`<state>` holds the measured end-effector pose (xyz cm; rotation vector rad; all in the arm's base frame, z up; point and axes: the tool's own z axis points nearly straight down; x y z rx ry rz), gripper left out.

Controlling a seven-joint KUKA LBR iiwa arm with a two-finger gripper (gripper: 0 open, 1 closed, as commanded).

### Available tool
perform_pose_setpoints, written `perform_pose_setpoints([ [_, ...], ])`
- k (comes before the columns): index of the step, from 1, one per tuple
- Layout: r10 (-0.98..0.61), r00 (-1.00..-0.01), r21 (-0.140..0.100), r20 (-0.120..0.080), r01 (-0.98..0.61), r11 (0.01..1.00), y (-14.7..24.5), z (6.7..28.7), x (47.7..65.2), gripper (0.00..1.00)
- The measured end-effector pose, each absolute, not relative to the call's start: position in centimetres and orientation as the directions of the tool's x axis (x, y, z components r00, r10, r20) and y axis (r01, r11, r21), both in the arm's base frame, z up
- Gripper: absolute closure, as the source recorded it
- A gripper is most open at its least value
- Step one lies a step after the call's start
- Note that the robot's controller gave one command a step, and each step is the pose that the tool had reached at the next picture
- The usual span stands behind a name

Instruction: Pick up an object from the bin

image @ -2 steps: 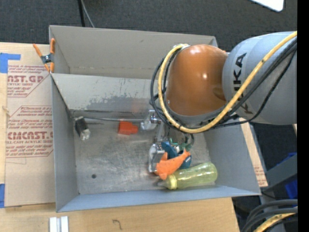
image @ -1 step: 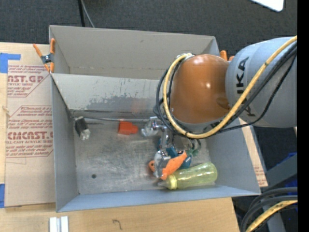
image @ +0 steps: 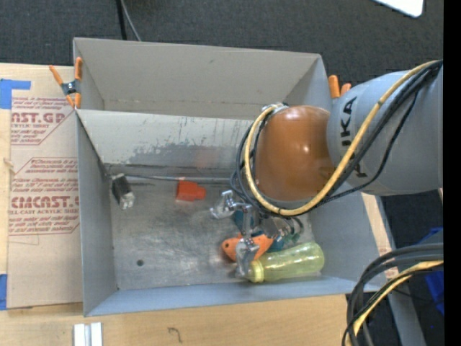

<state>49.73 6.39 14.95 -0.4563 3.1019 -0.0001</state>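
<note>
Beneath the pincer (image: 245, 231), an orange piece (image: 230, 247) beside a yellow bottle (image: 292, 262).

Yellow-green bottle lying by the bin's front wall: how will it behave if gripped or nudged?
The bottle lies on its side with a rounded body, so a nudge would probably roll it, though the bin's front wall is close. It looks like translucent plastic: likely light, perhaps squashy. Its smooth surface may slip.

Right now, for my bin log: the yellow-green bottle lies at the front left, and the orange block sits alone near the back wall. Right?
No: the camera view shows the yellow-green bottle at the front right, by the gripper. The orange block does sit alone near the back wall.
</note>
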Motion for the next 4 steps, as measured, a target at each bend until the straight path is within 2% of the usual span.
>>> perform_pose_setpoints([
  [1, -0.361, -0.933, 0.001, 0.000, -0.361, 0.933, 3.2, 10.5, 48.9, 0.00],
  [2, -0.302, -0.953, 0.003, 0.004, -0.302, 0.953, 1.5, 8.3, 49.6, 1.00],
  [3, -0.302, -0.953, 0.003, 0.004, -0.302, 0.953, 1.5, 8.3, 49.6, 1.00],
  [4, -0.251, -0.968, 0.001, -0.001, -0.251, 0.968, -0.8, 22.2, 50.6, 1.00],
])
